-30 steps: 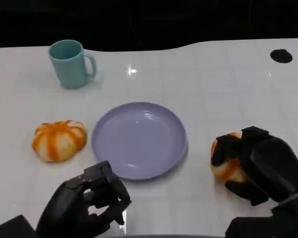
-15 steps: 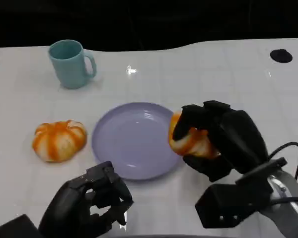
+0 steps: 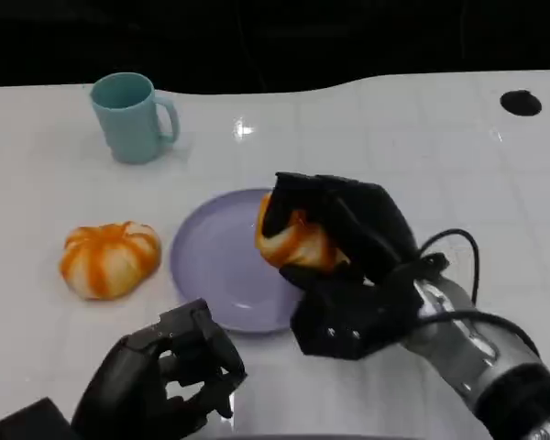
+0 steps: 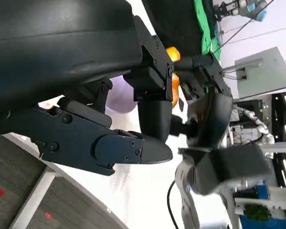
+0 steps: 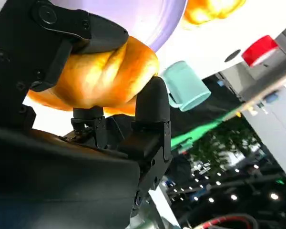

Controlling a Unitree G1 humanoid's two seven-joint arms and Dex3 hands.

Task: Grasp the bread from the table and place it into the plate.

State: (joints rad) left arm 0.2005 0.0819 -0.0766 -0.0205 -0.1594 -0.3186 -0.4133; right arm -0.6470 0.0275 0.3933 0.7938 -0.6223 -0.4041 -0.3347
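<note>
Nearest to me, on my side of the plate (image 3: 211, 275) and just off its near rim, my left hand (image 3: 170, 380) hangs low over the white table (image 3: 394, 156) with its fingers curled inward and nothing in them; to the right of it my right hand (image 3: 339, 234) reaches in over the plate's right half, fingers wrapped around the bread (image 3: 293, 240), an orange and white bun that I hold clear above the lilac surface, not yet resting on it; from my right wrist the bread (image 5: 97, 78) sits pressed between a finger across its top and another against its side, with the plate's pale curve (image 5: 148, 19) just beyond; left of the plate, apart from its rim, a second orange and white bun (image 3: 109, 258) lies on the table; farther back and to the left of the plate stands a teal mug (image 3: 130, 117), upright, handle turned toward the right.
</note>
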